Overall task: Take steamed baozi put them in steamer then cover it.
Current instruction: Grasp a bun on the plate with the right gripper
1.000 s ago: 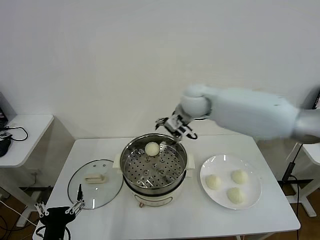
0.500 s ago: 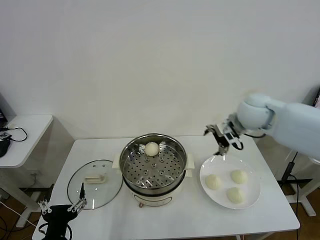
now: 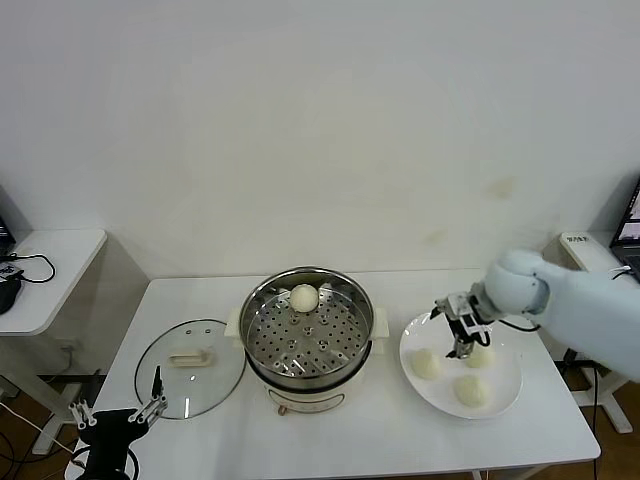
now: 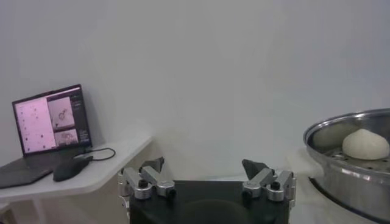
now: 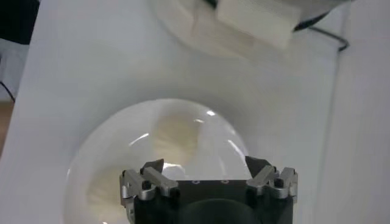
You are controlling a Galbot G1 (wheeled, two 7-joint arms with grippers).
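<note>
One steamed baozi point(image 3: 304, 297) lies at the back of the steel steamer point(image 3: 262, 305) in the middle of the table. Three more buns point(image 3: 427, 364) point(image 3: 481, 355) point(image 3: 470, 390) lie on a white plate point(image 3: 508, 372) to its right. My right gripper point(image 3: 459, 340) hangs open just above that plate, between the two rear buns, holding nothing. In the right wrist view the open gripper point(image 5: 206, 165) points down at the plate point(image 5: 109, 158), with a blurred bun point(image 5: 177, 135) beyond it. The glass cover point(image 3: 190, 355) lies flat to the left of the steamer. My left gripper point(image 3: 115, 415) is parked open at the table's front left corner.
In the left wrist view the open left gripper point(image 4: 202, 167) faces the wall, with the steamer and its bun point(image 4: 365, 144) showing at the right edge. A side table holding a laptop point(image 4: 52, 119) and a mouse stands to the left. On the right, another stand is partly visible behind my arm.
My right arm has swung from the steamer's back rim rightward and down to just above the plate, gripper open and empty. The left arm has hardly moved.
</note>
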